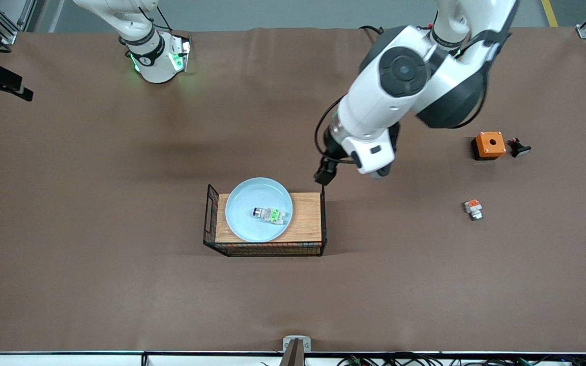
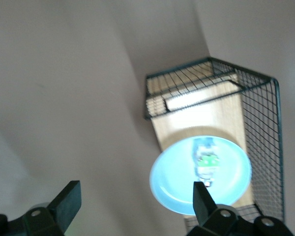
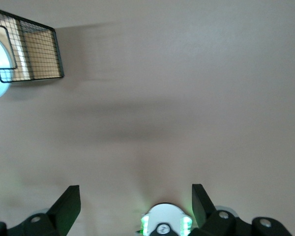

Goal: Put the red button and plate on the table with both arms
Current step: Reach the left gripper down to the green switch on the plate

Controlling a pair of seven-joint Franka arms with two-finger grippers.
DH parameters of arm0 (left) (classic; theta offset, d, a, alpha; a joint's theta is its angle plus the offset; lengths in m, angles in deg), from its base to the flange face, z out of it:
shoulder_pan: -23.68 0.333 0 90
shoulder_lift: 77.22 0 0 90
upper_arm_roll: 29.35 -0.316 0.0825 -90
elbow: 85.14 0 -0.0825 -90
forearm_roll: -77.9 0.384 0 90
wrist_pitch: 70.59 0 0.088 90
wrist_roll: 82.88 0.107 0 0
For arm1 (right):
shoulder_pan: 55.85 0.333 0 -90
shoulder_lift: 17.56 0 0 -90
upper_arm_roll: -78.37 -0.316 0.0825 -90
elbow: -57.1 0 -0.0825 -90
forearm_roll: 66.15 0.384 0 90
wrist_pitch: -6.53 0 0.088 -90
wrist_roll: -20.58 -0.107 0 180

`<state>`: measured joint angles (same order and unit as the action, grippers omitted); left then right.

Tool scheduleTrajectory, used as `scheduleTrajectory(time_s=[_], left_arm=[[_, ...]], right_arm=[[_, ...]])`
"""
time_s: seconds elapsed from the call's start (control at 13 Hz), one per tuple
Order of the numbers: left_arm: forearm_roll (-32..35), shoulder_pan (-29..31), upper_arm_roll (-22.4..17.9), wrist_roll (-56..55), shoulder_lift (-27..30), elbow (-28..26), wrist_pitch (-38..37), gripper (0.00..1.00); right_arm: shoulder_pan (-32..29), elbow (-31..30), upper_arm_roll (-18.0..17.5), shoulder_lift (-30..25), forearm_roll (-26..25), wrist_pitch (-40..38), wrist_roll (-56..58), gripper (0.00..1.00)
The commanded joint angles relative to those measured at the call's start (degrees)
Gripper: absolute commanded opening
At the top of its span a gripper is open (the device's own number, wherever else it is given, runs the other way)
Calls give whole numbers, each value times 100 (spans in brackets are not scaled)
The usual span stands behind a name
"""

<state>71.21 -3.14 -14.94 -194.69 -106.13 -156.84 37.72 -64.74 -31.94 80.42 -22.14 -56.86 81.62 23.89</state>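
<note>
The pale blue plate (image 1: 252, 226) lies on the wood-topped wire tray (image 1: 265, 249) in the middle of the table (image 1: 94, 203). A small white-grey piece with a green mark lies in the plate. The left wrist view shows the plate (image 2: 174, 184) and the piece (image 2: 206, 162) too. My left gripper (image 1: 325, 173) (image 2: 136, 194) is open and empty, up over the table beside the tray's corner toward the left arm's end. My right gripper (image 3: 135, 195) is open and empty, high over bare table near its own base (image 3: 165, 223); it is at the left edge of the front view.
An orange box with a hole (image 1: 489, 145) and a small black piece (image 1: 518, 148) sit toward the left arm's end. A like switch piece with an orange-red mark (image 1: 473, 208) lies nearer the front camera than they do. The tray has raised wire ends (image 2: 265, 142).
</note>
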Motion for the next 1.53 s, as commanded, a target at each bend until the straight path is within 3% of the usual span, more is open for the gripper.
scheduleTrajectory(time_s=[0.0, 0.38, 0.61, 1.46], left_arm=[[1, -192, -193, -533, -693, 717, 321, 100], [-17, -359, -184, -650, -1266, 894, 1252, 100], [-17, -517, -184, -597, -1705, 1280, 1342, 100], [-17, -685, -210, -316, -2137, 1316, 1930, 100]], right_arm=[[-271, 106, -56, 142, 292, -127, -50, 100], [-245, 89, -64, 265, 519, -74, -67, 100], [-236, 106, -73, 493, 817, 57, -111, 100], [668, -104, -108, 616, 881, 1040, -3121, 100]])
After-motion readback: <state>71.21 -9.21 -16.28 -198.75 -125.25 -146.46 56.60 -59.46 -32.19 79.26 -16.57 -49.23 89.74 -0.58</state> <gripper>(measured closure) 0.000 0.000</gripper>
